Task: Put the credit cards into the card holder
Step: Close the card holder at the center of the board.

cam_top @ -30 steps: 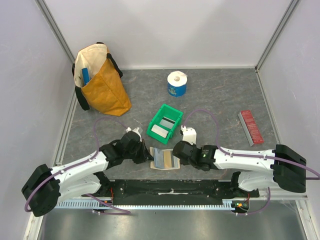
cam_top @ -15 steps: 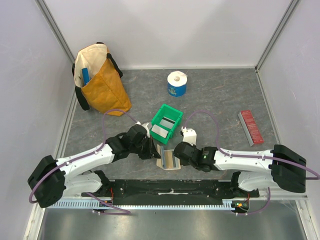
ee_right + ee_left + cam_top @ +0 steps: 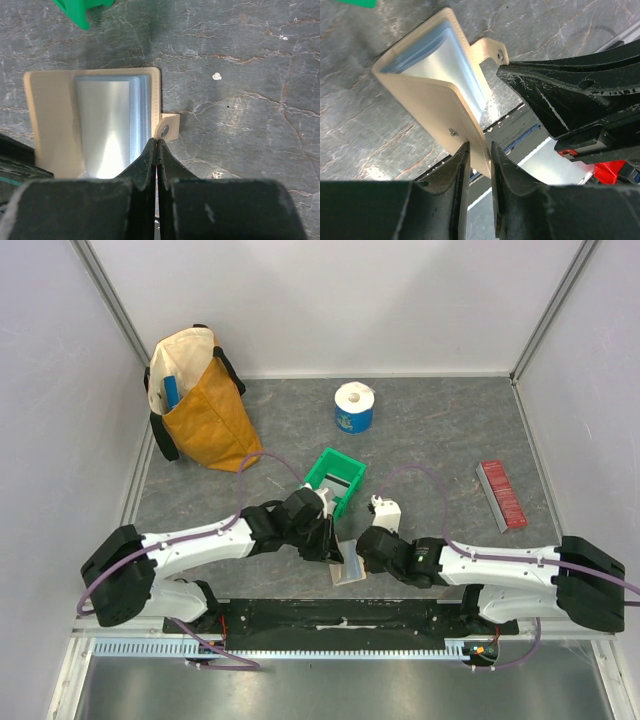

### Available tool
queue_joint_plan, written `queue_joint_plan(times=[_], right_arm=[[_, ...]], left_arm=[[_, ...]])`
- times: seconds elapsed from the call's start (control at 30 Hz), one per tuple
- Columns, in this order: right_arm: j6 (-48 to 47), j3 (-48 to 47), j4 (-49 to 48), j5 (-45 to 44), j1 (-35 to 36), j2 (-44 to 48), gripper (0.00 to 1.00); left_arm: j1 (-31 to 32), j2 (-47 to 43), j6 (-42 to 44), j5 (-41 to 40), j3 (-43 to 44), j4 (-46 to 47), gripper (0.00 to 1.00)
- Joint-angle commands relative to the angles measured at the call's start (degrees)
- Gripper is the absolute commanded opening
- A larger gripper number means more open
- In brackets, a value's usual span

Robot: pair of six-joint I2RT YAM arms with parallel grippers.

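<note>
Now, left gripper (image 3: 480,150): my jaws a little apart, with the edge of the holder's (image 3: 445,55) raised flap (image 3: 435,105) standing between them.
right gripper (image 3: 157,145): my fingers pressed together, the holder's edge between them, just beside the tab (image 3: 169,129).
holder: half open, clear pockets showing, between my two grippers and close to the table's (image 3: 440,440) near edge.
cards (image 3: 340,483): in the bin (image 3: 322,462), just beyond the holder.
room: bare grey top to the right as far as the strip (image 3: 502,495); my left arm crowds the bin's near side.
</note>
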State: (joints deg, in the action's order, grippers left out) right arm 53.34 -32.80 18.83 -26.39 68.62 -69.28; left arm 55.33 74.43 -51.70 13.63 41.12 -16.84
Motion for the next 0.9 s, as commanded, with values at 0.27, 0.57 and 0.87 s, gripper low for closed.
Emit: queue_joint_plan(times=[0.27,0.57,0.87], right_arm=[[1.7,3.1,-2.4,-0.2,-0.2,6.9,0.0],[1.6,3.9,-0.4,0.5,-0.1,9.5,0.01],[1.9,3.8,0.5,-0.1,-0.1,10.4,0.01]], left_arm=[[3.8,11.6,1.2,-0.9,8.2,2.0,0.35],[6.9,14.7,0.3,-4.2,10.3,2.3,0.39],[7.4,7.3,0.2,-12.7,7.3,-2.6,0.21]])
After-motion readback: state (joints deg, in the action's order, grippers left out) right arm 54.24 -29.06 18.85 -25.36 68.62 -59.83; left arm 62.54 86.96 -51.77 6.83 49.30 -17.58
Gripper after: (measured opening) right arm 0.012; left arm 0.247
